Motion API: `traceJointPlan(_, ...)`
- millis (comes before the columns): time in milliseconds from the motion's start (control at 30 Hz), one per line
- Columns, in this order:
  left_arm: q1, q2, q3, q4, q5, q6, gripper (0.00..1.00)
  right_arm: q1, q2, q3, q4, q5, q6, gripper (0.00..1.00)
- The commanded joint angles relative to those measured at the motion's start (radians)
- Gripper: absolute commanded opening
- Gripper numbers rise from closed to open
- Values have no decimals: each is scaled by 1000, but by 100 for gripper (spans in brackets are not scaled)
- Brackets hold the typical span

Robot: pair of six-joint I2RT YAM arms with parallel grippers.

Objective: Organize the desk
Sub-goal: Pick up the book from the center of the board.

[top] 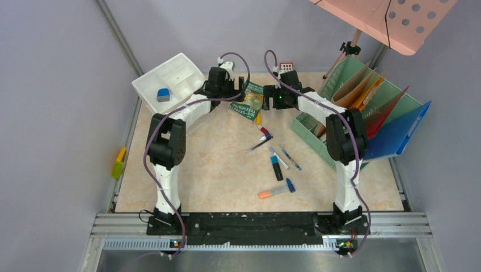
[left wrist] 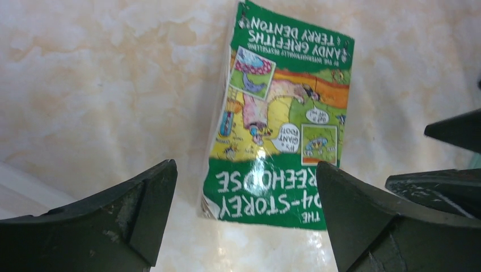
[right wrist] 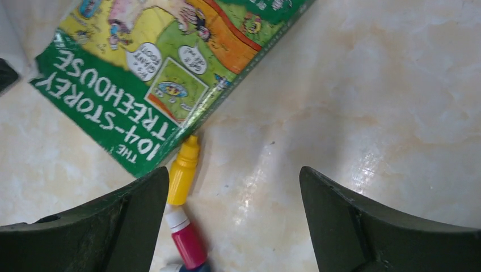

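Desk [top: 215,170] lies flat, long axis running left to right

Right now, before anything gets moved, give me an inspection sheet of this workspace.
Surface: beige, marbled, no spills seen.
Job's things: desk, with white tray far left and green file rack right.
Clutter: book flat at far middle; yellow marker at its edge; markers scattered mid-desk.
Grippers: left gripper open above the book; right gripper open beside it; nothing held.
Cables: purple cable looped along each arm.
Surroundings: grey walls; pink perforated panel upper right.
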Motion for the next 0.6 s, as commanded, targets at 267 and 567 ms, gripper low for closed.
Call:
traceJointPlan(267, -8, 186, 232, -109, -62, -66, 97, -26, 186, 172, 89, -140, 164, 83)
traceJointPlan(567, -6, 266, 275, -121, 25, -104, 97, -44, 259, 170, 136, -226, 282, 82)
